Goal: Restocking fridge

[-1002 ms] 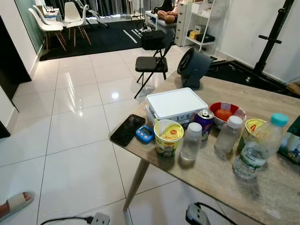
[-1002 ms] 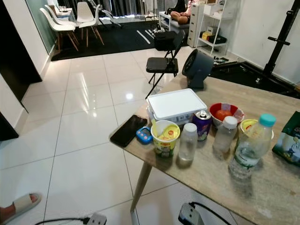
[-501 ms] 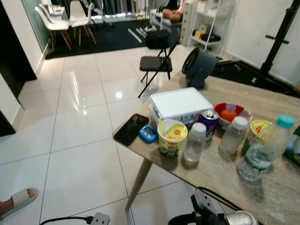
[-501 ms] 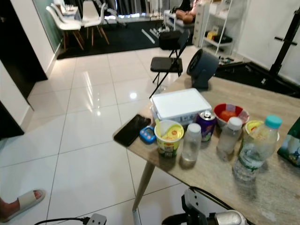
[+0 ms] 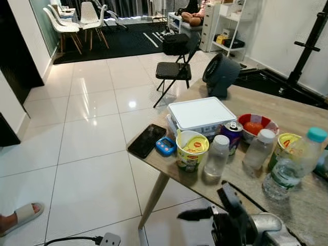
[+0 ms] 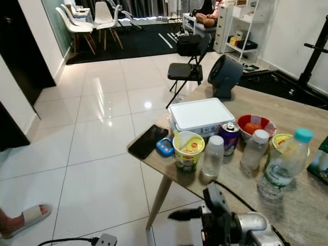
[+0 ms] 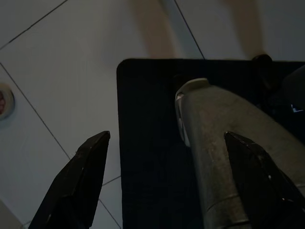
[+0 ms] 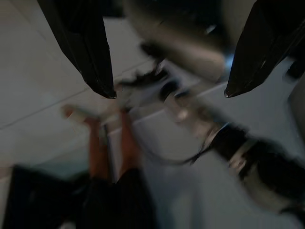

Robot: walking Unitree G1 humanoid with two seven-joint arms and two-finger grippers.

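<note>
A wooden table (image 5: 302, 110) holds a white lidded box (image 5: 199, 114), a purple can (image 5: 233, 136), a yellow noodle cup (image 5: 192, 150), two small white-capped bottles (image 5: 216, 156), a red bowl (image 5: 256, 126) and a large teal-capped water bottle (image 5: 294, 164). My right gripper (image 5: 200, 202) is open, by the table's near edge, in front of the noodle cup and apart from everything. Its wrist view is blurred, with the fingers (image 8: 83, 43) spread. My left gripper (image 7: 167, 138) is open over floor tiles and a dark object.
A black phone (image 5: 147, 140) and a small blue device (image 5: 166, 146) lie at the table's left corner. A dark fan (image 5: 220, 75) stands at the far end, a folding chair (image 5: 174, 69) behind it. A person's sandalled foot (image 5: 18, 218) is on the floor.
My right arm has come up from the bottom edge, and its open gripper now stands higher, near the table's front edge. The camera has shifted slightly; the table items stay put.
</note>
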